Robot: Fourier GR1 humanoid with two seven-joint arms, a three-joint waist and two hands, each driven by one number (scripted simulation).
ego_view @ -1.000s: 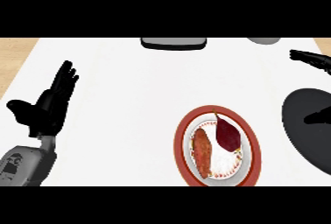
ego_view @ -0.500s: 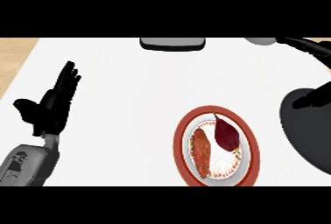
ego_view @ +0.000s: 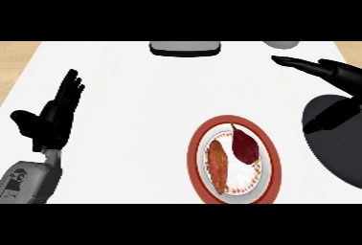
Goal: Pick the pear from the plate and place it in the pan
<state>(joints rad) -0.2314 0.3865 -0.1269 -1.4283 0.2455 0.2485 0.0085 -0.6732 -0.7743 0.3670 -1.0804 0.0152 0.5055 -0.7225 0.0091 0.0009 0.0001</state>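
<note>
Pear (ego_view: 245, 145) sitting on plate (ego_view: 194, 158), lower centre, untouched.
Right hand (ego_view: 326, 72) upper right, fingers straight, near pan (ego_view: 339, 153); left hand (ego_view: 53, 119) spread, left edge.

Light falls bright and even across the white counter (ego_view: 141, 95), which shows almost no shading and no glare. The left hand (ego_view: 51, 123) and the right hand (ego_view: 336, 72) read as near-flat black and cast no clear shadow on the counter. The dark grey pan (ego_view: 339, 158) is partly hidden at its upper left by the right hand's thumb. The plate (ego_view: 193, 160) and the pear (ego_view: 245, 146) keep deep reds.
</note>
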